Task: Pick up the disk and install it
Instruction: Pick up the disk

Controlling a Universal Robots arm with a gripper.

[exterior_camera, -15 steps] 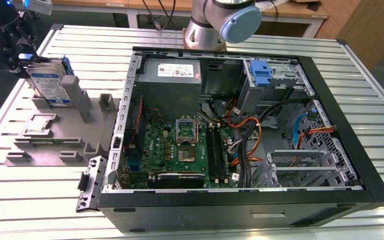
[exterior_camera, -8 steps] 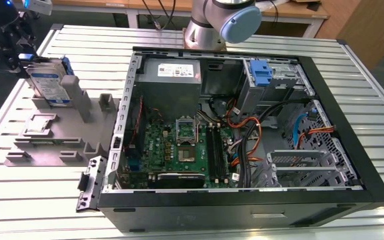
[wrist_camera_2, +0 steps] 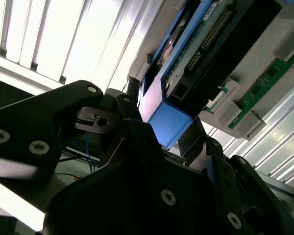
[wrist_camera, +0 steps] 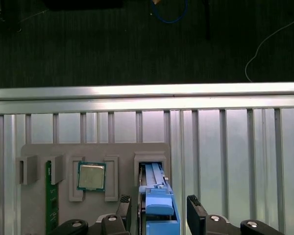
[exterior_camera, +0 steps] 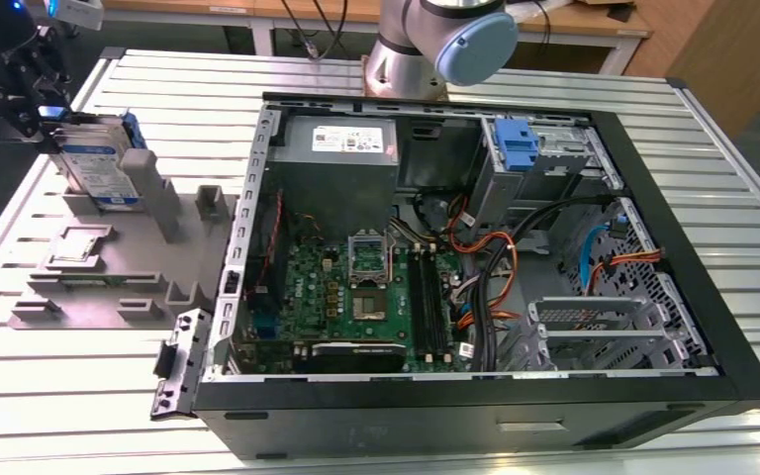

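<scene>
Straddling disk (exterior_camera: 94, 166) — gripper (wrist_camera: 159, 200) aimed down (the exterior view's left) w/ fingers (wrist_camera: 196, 218) apart.

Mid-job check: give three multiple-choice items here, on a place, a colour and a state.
1. Where is the disk? A in a drawer; B in the grey holder; C on a chair.
2. What colour trims the disk's edges? A red; B yellow; C blue.
3. How does the disk sit? A on edge, upright; B flat; C hanging.
Answers: 1 B, it stands in a slot of the grey holder at the exterior view's left; 2 C, blue shows along it in both wrist views; 3 A, its label faces sideways in the exterior view.
</scene>
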